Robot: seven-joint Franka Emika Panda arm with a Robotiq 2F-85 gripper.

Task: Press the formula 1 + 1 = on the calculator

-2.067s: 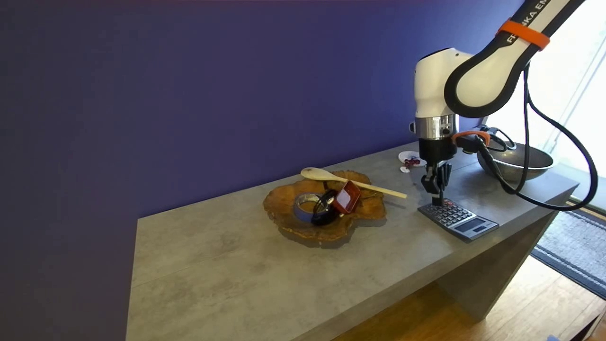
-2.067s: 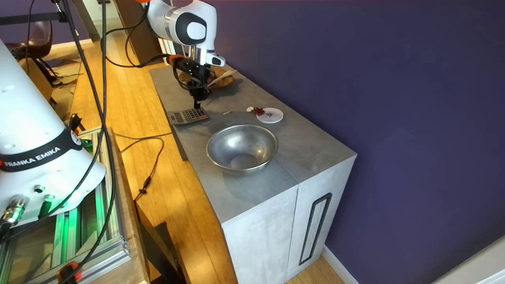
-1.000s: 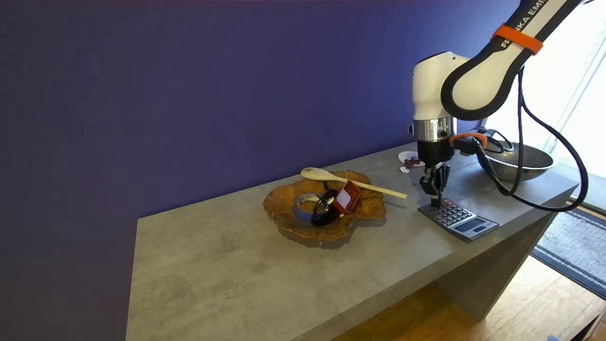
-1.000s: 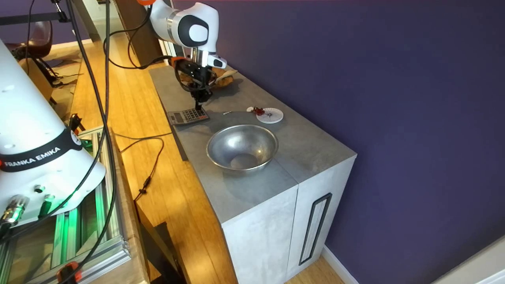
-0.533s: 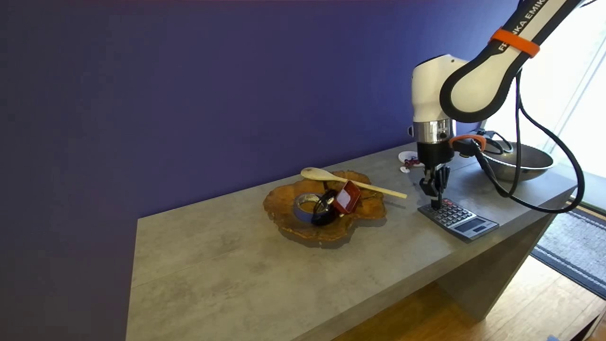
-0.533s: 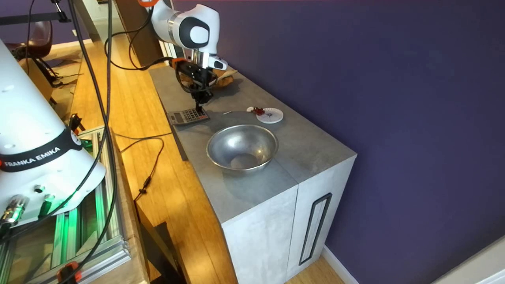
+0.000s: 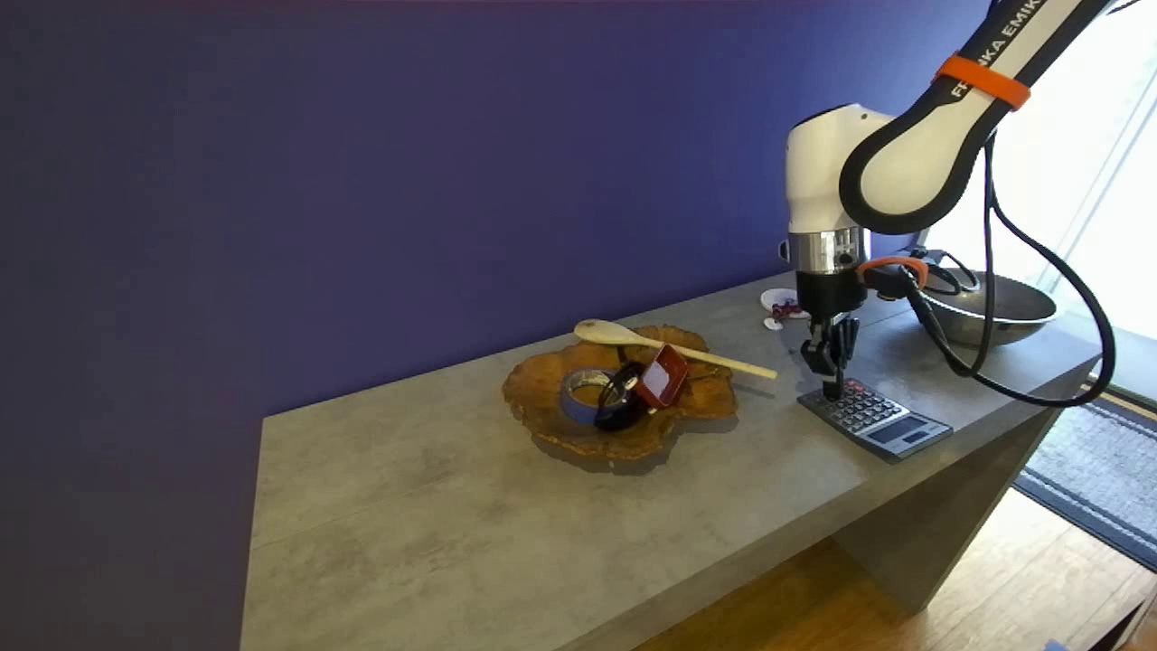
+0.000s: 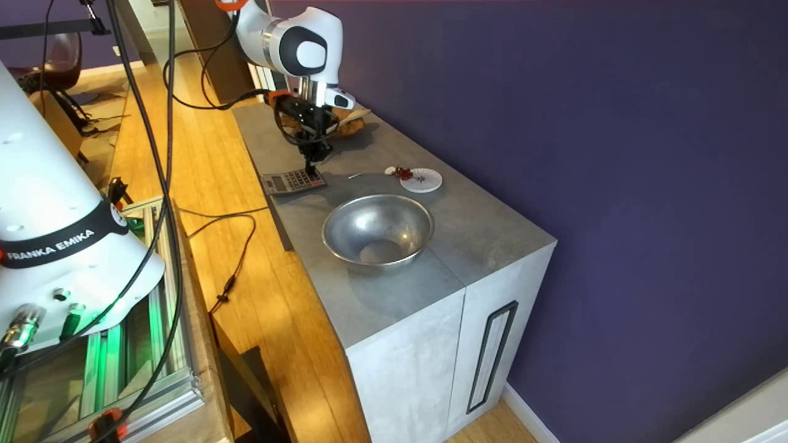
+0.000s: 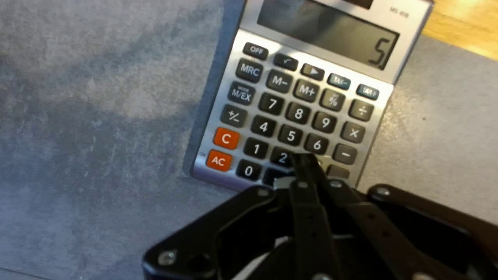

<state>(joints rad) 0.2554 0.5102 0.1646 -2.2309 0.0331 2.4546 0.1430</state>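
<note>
The calculator (image 9: 298,113) lies flat on the grey counter, its display (image 9: 330,33) showing a 5. It also appears beneath the arm in both exterior views, as the calculator (image 7: 877,416) and the calculator (image 8: 284,183). My gripper (image 9: 304,156) is shut with nothing between its fingers and points down, slightly tilted, at the lower rows of keys. Its tips cover the spot just right of the 2 key (image 9: 281,157); whether they touch a key I cannot tell. The 1 key (image 9: 256,148) is in plain sight. Some bottom-right keys are partly hidden behind the fingers.
A metal bowl (image 8: 429,216) and a small white dish (image 8: 428,183) with red bits stand on the same counter. A wooden tray (image 7: 533,389) holds tape, a red box and a spoon (image 7: 714,359). A purple wall (image 7: 434,199) runs along the back.
Over about two seconds my shut gripper has come down slightly onto the calculator's key area. During the last half second it has barely moved. The calculator stays in place.
</note>
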